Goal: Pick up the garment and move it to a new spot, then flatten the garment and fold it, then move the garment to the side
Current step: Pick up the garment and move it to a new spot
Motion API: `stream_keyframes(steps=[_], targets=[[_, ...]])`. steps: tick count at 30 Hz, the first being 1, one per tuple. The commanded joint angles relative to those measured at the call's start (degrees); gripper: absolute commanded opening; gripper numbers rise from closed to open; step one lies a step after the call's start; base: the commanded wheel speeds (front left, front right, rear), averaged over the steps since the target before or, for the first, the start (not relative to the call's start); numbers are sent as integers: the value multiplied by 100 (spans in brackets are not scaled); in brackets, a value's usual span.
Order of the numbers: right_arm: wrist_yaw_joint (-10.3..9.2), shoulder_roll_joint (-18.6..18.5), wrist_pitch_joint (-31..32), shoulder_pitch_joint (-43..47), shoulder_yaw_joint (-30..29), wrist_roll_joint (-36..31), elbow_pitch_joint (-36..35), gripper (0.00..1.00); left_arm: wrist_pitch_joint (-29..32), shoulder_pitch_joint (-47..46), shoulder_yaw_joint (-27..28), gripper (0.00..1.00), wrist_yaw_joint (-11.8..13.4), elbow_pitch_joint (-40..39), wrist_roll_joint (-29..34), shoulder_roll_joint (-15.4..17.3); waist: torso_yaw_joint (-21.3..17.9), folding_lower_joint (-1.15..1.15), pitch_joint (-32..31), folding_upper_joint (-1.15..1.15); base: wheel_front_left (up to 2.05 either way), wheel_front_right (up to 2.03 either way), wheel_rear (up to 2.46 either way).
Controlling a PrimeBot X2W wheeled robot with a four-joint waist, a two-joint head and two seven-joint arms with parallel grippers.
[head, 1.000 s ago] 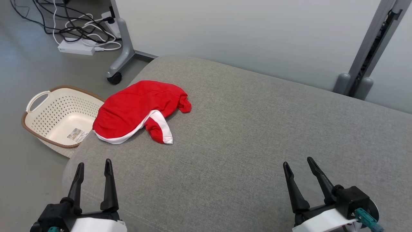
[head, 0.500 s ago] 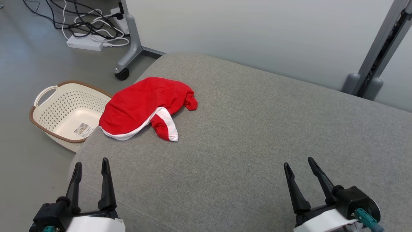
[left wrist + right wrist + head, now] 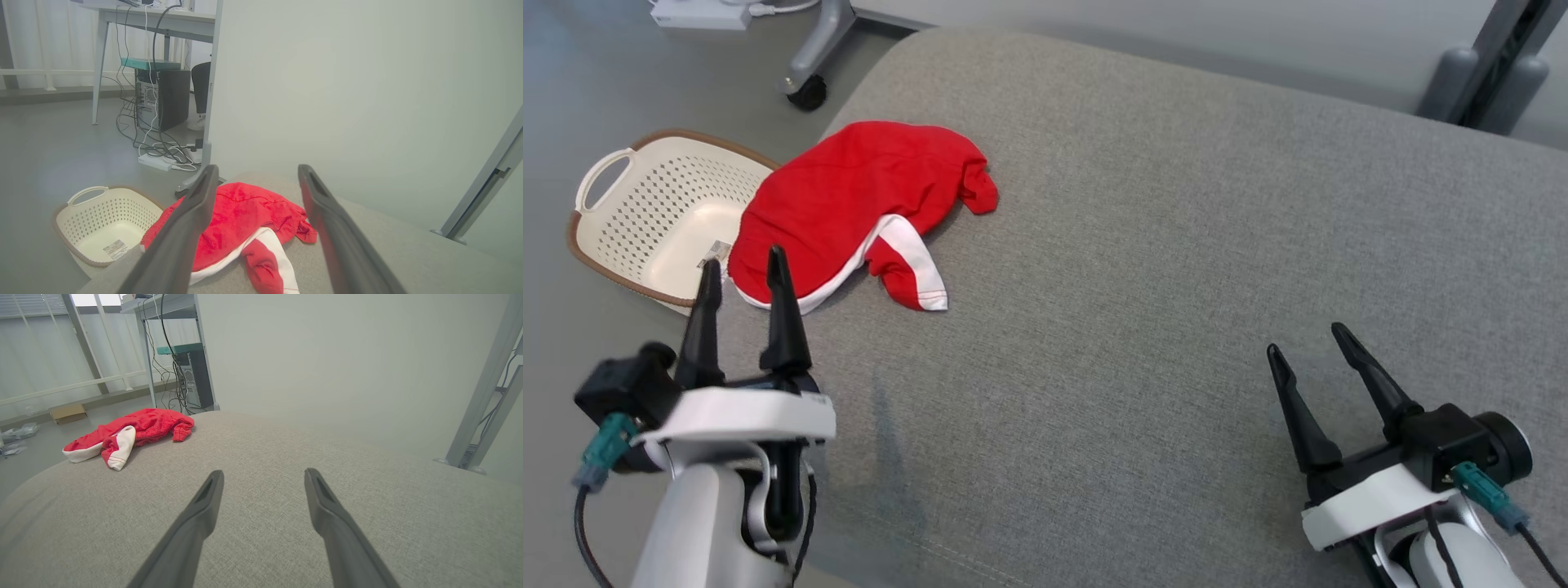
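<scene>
The open, empty left gripper [image 3: 742, 259] is hovering beside the red garment [image 3: 841, 196] crumpled at the far-left edge of the cushion [image 3: 1135, 245], the right gripper [image 3: 1306, 340] idling open well apart, where a shallow pinch could be knocking it into the basket [image 3: 645, 204].

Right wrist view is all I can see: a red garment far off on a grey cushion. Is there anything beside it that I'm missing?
Observer: Yes. A cream basket stands on the floor, right beside the cushion edge where the garment lies.
Operator: Is anything in the basket?
Observer: Just a paper label on its bottom.
Operator: And the other arm?
Observer: The left arm points at the garment, jaws open, tips by its white hem, gripping nothing.
</scene>
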Motion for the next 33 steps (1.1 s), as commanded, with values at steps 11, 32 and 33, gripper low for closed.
stream_keyframes(steps=[11, 32, 33], targets=[[-1, -330, 1, -484, 3, -93, -42, 100, -8, -1869, 536, 100, -360, 2030, -162, 102, -486, 0, 946, 0, 0, 0, 0], [-1, -325, 3, -819, 92, -107, 97, 100, 1834, -4017, 663, 100, -418, 5783, -644, 958, -1125, 0, 1488, 0, 0, 0, 0], [-1, -320, 3, -824, 93, -99, 92, 100, 1859, -4014, 632, 100, -399, 5827, -625, 967, -1155, 0, 1497, 0, 0, 0, 0]])
